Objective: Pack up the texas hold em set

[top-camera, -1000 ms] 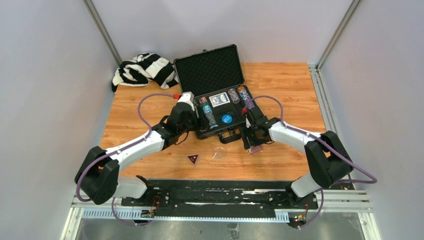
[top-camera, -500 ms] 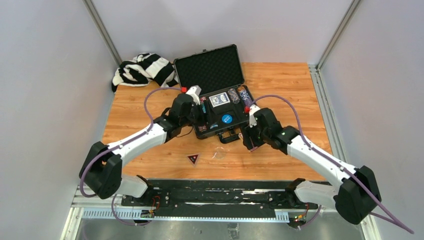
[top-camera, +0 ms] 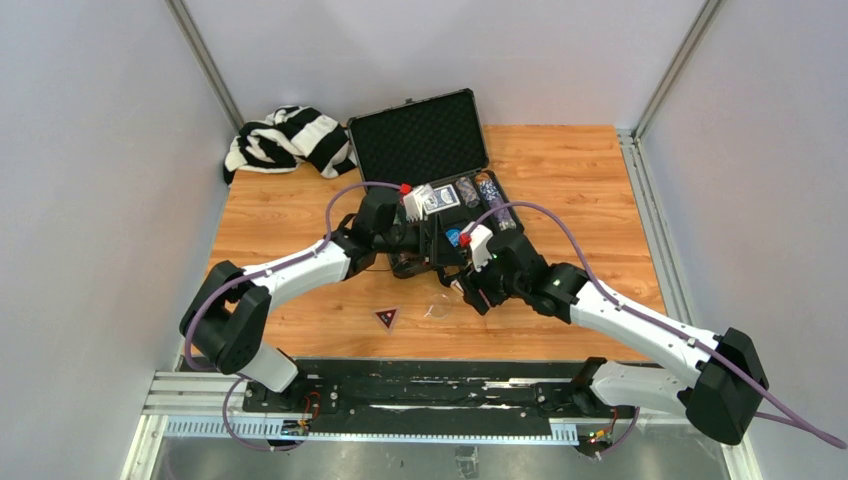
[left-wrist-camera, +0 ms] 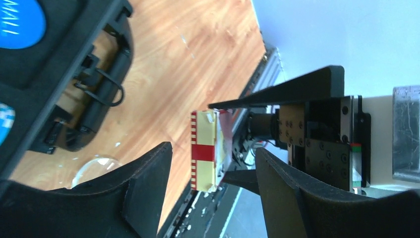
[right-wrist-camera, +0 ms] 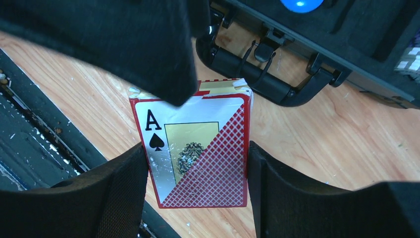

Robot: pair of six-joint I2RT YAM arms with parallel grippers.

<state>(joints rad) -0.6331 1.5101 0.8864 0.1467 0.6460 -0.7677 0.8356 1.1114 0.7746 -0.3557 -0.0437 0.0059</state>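
Reads "A" over a black spade on red card deck (right-wrist-camera: 198, 148), clamped between right pincer (right-wrist-camera: 197, 163) fingers above tabletop (top-camera: 560, 170), just in front of open black case (top-camera: 420, 140) handle. Left pincer (left-wrist-camera: 213, 148) apart, flanking same deck, gaps showing either side. White lettering on blue disc (left-wrist-camera: 20, 22) in case, cut off at frame edge. Since a second ago: both pincers swung inward to case front.

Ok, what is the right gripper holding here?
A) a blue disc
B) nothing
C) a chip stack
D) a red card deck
D: in the right wrist view, the right gripper has a finger pressed against each side of a red deck whose face shows the ace of spades.
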